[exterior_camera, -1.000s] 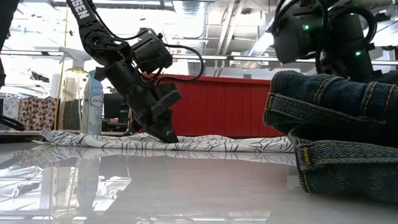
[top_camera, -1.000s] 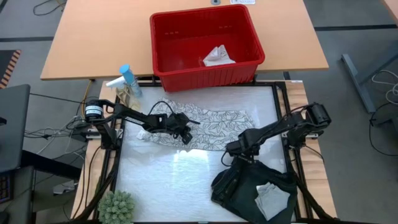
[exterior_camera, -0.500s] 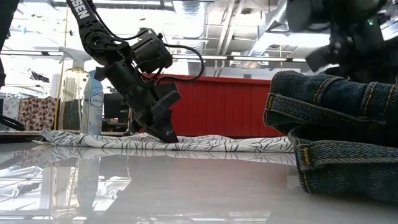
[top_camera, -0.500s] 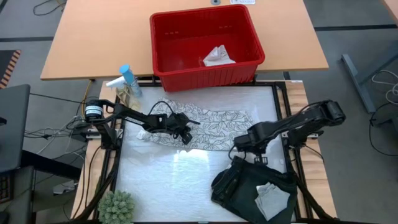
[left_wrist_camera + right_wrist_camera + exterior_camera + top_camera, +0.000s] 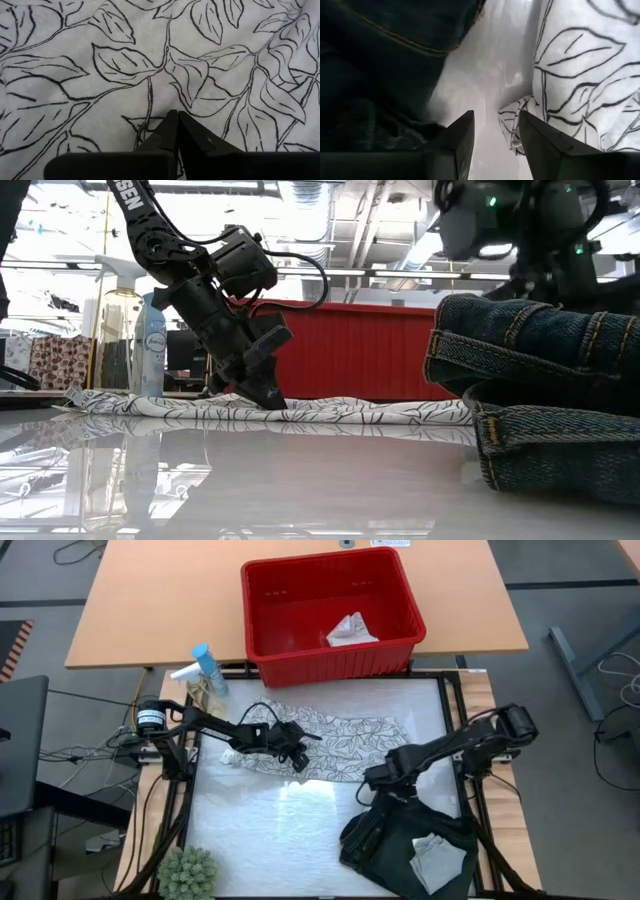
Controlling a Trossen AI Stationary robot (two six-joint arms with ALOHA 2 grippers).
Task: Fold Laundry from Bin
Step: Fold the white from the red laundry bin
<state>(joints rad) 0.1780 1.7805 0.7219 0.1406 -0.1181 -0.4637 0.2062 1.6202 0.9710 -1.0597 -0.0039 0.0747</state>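
Observation:
The white leaf-patterned cloth (image 5: 335,745) lies spread flat on the table's middle. My left gripper (image 5: 297,757) is shut, its tips down on the cloth's left part. The dark garment (image 5: 400,840) lies bunched at the near right, with a small whitish cloth (image 5: 438,858) on top of it. My right gripper (image 5: 496,125) points down, open, between the garment and the leaf cloth's near right corner (image 5: 512,131); that corner shows between its fingers, and I cannot tell whether they touch it. The red bin (image 5: 262,635) stands at the far edge with a pale cloth (image 5: 350,630) inside. My left gripper presses its shut fingertips (image 5: 173,125) down on the leaf cloth's top face (image 5: 165,95), in its left part. The fingers slant down from the table's left side (image 5: 262,385). The cloth lies flat on the table under them.
A spray bottle (image 5: 205,668) stands at the far left by the bin. A small green plant (image 5: 187,872) sits at the near left corner. Bare white table (image 5: 290,825) lies between the leaf cloth and the near edge. In the low view the dark garment (image 5: 540,400) fills the right side.
My right arm swung a little toward the table's right edge and came back to where it was, above the garment's far edge. The cloths and the left gripper have not moved.

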